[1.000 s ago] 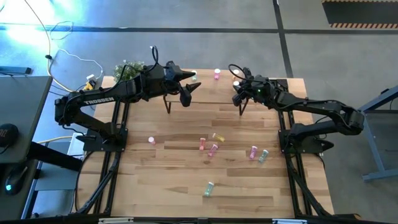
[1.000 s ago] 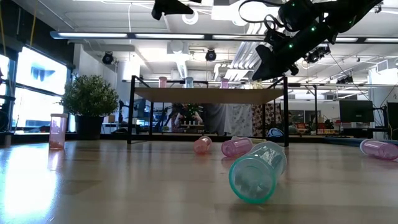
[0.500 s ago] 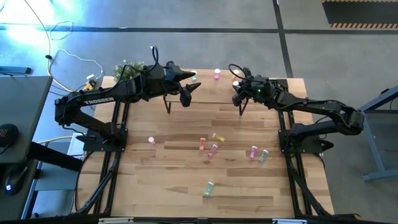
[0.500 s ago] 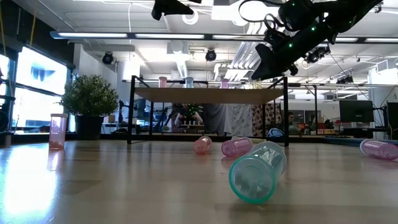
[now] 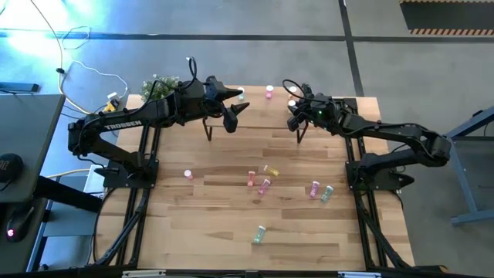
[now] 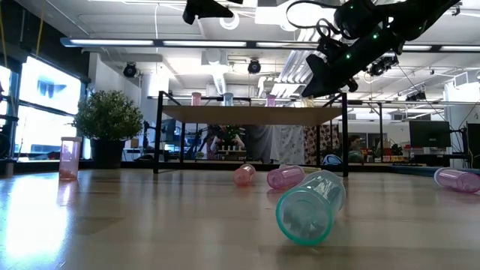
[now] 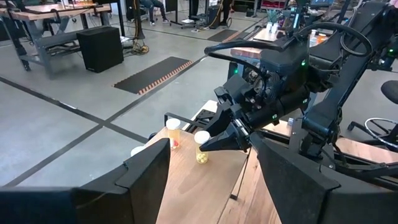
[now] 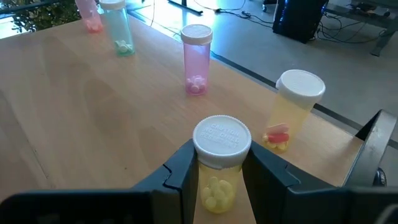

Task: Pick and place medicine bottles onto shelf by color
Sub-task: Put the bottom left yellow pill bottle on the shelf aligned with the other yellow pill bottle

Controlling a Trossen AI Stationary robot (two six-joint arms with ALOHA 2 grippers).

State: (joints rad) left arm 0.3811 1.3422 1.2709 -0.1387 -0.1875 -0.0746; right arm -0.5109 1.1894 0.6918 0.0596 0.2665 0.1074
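1. Your right gripper (image 8: pixel 217 171) is over the right end of the small light-wood shelf with thin black legs (image 8: pixel 74 118), its two dark fingers clamped on a yellow medicine bottle with a white cap (image 8: pixel 221 162).
2. On the shelf top stand four more capped bottles: a second yellow one (image 8: pixel 292 112) just beside the held bottle, a pink one (image 8: pixel 196 59) farther along, then a mint-green one (image 8: pixel 118 28) and a salmon one (image 8: pixel 90 15) near the far end.
3. Your left gripper (image 5: pixel 235 108) hangs over the shelf's left half with its fingers spread apart, holding nothing.
4. Loose bottles lie on the big wood-plank tabletop (image 5: pixel 216 224) in front of the shelf: a mint-green one (image 6: pixel 309 206) on its side nearest the low camera, pink ones (image 6: pixel 285 177) behind it, another pink one (image 6: pixel 69 157) standing upright at the left.
5. A small potted green plant (image 6: pixel 109 120) sits at the table's back-left corner; beyond it you see a workshop with grey floor, benches and ceiling lights.
6. In the high view the arms cover only the shelf's ends.
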